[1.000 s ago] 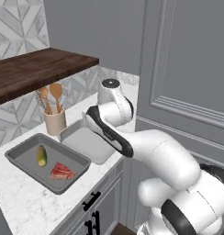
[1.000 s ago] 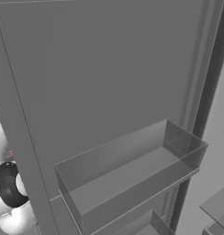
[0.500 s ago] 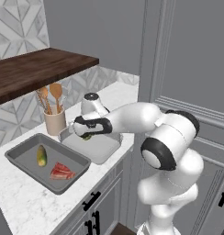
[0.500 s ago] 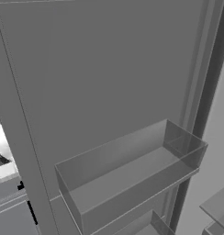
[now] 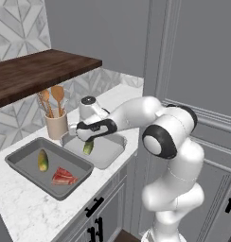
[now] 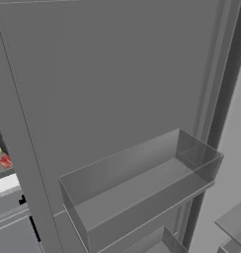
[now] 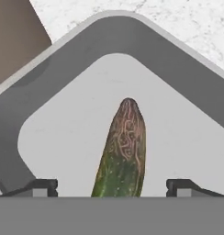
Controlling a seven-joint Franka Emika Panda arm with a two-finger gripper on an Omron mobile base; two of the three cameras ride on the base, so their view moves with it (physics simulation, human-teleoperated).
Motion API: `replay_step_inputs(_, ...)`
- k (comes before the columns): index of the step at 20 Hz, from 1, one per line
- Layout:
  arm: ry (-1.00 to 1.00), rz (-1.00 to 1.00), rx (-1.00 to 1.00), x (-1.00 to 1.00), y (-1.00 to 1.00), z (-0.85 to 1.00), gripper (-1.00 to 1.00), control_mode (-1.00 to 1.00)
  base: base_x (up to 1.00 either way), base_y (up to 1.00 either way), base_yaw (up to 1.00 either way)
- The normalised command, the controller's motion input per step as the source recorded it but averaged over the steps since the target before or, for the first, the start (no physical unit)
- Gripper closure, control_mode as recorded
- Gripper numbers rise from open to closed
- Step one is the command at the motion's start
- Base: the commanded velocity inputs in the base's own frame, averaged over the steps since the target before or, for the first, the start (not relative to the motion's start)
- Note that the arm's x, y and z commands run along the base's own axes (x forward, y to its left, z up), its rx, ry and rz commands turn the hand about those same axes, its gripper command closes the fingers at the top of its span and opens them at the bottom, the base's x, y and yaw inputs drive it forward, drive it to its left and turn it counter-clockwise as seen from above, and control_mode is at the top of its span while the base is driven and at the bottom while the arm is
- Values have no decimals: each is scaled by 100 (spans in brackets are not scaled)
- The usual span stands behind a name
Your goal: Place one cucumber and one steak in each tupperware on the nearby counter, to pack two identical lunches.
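My gripper (image 5: 88, 139) hovers over the lighter grey tupperware (image 5: 111, 152), fingers wide open. A cucumber (image 5: 88, 147) sits just below it inside that tray. In the hand view the cucumber (image 7: 123, 151) points away over the tray floor (image 7: 63, 128), between the two fingertips (image 7: 42, 186), which stand apart from it on both sides. The dark grey tupperware (image 5: 25, 165) to the left holds another cucumber (image 5: 42, 160) and a red steak (image 5: 64, 177). Both trays rest on the white marble counter (image 5: 22, 208).
A beige utensil cup (image 5: 57, 125) with wooden spoons stands right behind the trays, under a dark wooden shelf (image 5: 37, 73). Grey cabinet panels rise to the right. In the right base view a grey door carries a clear bin (image 6: 142, 188).
The arm swung over the lighter tray, then the jaws opened. The cucumber now lies free between the fingers in that tray.
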Motion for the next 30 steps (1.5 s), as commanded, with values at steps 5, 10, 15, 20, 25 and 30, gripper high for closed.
replay_step_inputs(5,0,-9,7,-54,0,53,-100,-100,0,0,0)
replay_step_inputs(10,-2,-10,11,-100,-8,51,-100,-100,0,0,0)
replay_step_inputs(15,-4,-4,8,-100,-8,97,-100,-100,0,0,0)
replay_step_inputs(20,-16,0,2,-100,-26,25,-100,-100,0,0,0)
replay_step_inputs(25,-1,-1,0,-20,-3,-4,-100,100,-80,22,-1)
replay_step_inputs(30,0,0,0,0,0,0,-100,100,-100,66,-23)
